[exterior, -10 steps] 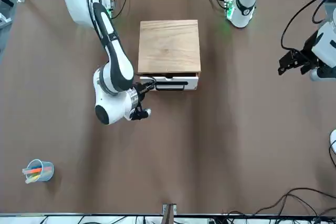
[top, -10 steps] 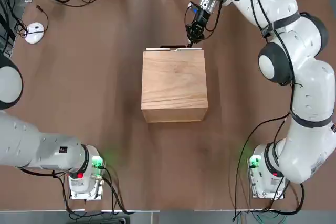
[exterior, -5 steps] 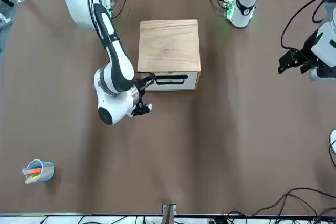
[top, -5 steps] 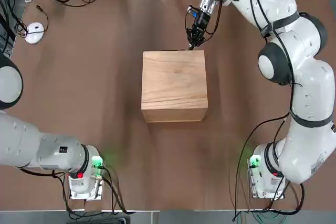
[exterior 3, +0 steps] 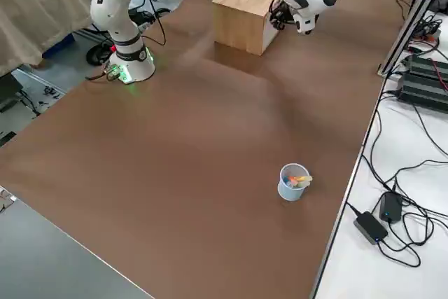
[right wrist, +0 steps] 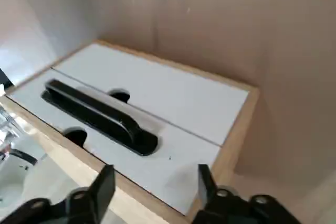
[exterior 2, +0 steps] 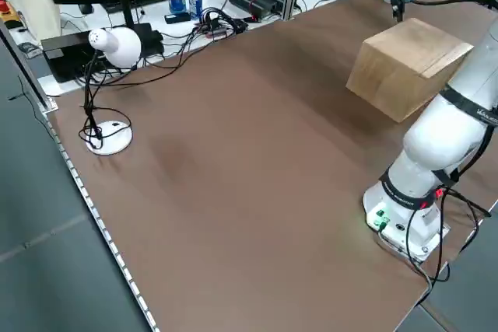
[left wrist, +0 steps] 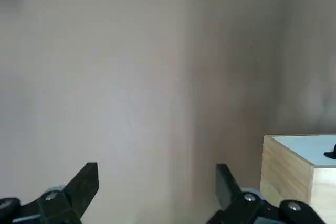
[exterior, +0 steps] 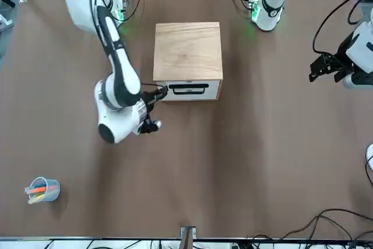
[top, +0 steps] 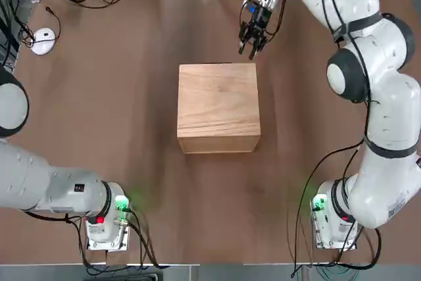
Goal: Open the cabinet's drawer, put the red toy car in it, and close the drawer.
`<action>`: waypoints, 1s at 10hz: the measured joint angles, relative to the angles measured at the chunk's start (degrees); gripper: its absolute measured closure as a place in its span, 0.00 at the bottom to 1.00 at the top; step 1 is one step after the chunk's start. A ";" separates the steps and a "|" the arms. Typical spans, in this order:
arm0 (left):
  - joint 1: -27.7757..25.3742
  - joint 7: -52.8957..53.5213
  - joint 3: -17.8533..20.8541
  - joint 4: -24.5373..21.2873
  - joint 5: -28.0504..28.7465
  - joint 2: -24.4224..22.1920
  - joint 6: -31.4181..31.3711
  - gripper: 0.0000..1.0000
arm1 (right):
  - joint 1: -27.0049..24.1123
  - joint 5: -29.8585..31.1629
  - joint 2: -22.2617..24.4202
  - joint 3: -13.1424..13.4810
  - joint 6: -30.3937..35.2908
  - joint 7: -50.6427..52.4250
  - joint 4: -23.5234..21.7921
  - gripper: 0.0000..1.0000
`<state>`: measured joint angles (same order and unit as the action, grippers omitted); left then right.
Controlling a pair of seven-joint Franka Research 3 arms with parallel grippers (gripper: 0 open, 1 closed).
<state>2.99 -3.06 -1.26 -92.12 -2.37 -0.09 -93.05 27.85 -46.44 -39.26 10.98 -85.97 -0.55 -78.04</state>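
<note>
Drawer (exterior: 187, 90): pushed flush into cabinet (top: 218, 106) since a second ago; I judge the task finished. Red toy car: unseen, presumably inside. My right gripper (top: 251, 41): backed off, fingers released. Left gripper (exterior: 327, 66): parked at the counter's edge, fingers spread, empty.

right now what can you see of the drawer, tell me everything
The drawer is pushed fully shut, its white front flush with the light wooden cabinet. A dark bar handle runs across the front on two posts. It sits at the top of the cabinet's face that is turned away from the robot. Nothing touches it: the right gripper, fingers open, hangs just off it. Its inside is hidden.
</note>
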 joint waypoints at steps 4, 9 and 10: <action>0.00 0.22 -0.01 0.10 0.03 0.00 0.00 0.01 | -11.16 5.65 0.22 0.29 -2.36 0.13 5.71 0.00; 0.00 0.24 0.00 0.20 0.10 0.01 -0.02 0.01 | -19.57 22.16 1.68 0.84 -2.28 0.39 11.80 0.00; 0.00 0.24 -0.01 0.20 0.20 0.00 -0.04 0.01 | -20.05 22.55 1.86 1.57 -2.38 0.39 12.42 0.00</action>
<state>2.99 -2.82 -1.27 -91.92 -2.17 -0.08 -93.09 7.80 -23.90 -37.40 12.55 -88.35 -0.16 -65.62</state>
